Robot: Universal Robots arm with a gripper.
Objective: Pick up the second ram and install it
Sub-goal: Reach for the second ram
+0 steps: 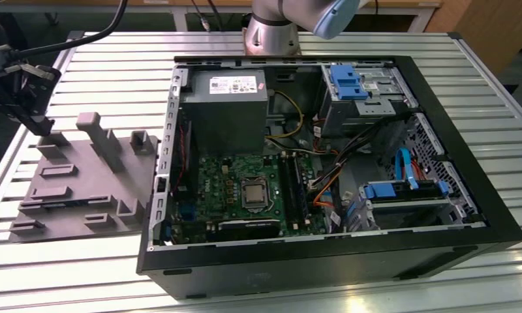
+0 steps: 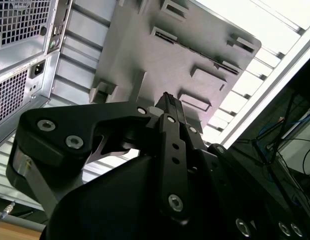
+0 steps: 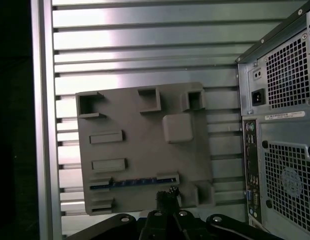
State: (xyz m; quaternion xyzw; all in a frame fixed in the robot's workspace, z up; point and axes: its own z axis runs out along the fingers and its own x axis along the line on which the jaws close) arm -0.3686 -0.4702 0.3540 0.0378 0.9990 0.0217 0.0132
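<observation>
Second ram (image 3: 137, 182) mostly hidden (in tray (image 3: 145, 150))

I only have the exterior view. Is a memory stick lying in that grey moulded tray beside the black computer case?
Observer: Yes. In the first wrist view a slim blue-green memory stick lies in a slot near one edge of the grey moulded tray.
Operator: Where is the gripper?
Observer: The gripper hangs over the tray, close to one end of that stick.
Operator: Anything behind the case?
Observer: Its perforated rear panel carries a power socket.
</observation>
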